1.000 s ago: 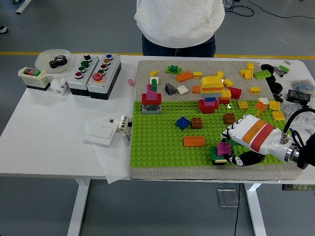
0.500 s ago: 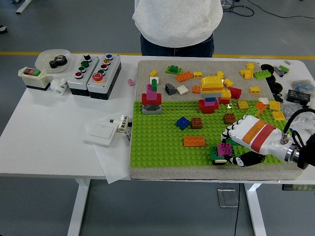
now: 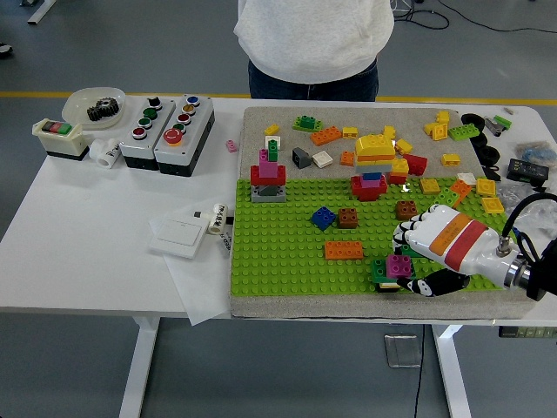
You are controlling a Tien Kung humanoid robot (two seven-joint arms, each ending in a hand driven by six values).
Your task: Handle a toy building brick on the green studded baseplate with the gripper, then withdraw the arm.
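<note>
Right hand (image 3: 416, 258): fingers partly open at magenta brick (image 3: 399, 265).
Brick: upright on dark green brick (image 3: 287, 252) (long axis unclear).

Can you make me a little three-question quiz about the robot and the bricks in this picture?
1. True or false: the right hand is at the magenta brick on the dark green brick.
2. Which brick sits left of the magenta one: A orange, B white, C black?
3. Fill in: a person stands at the table's ____ side.

Key: 1 true. 2 A. 3 far.
</note>
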